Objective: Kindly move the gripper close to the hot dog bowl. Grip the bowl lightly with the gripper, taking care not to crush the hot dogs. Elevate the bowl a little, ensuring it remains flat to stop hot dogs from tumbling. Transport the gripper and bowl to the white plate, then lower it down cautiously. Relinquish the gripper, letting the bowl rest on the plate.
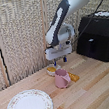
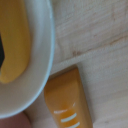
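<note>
The hot dog bowl is a small white bowl standing on the wooden table behind a pink mug. My gripper hangs just above it, its blue-tipped fingers apart, one over the bowl's rim and the other beside it. It holds nothing. The wrist view shows the bowl's white rim very close, with the orange-yellow hot dogs inside. The white plate with a speckled rim lies at the front, on the exterior view's left, apart from the bowl.
The pink mug stands right in front of the bowl. A loose orange piece lies beside the mug and shows in the wrist view. A black appliance stands at the exterior view's right. A woven screen stands behind.
</note>
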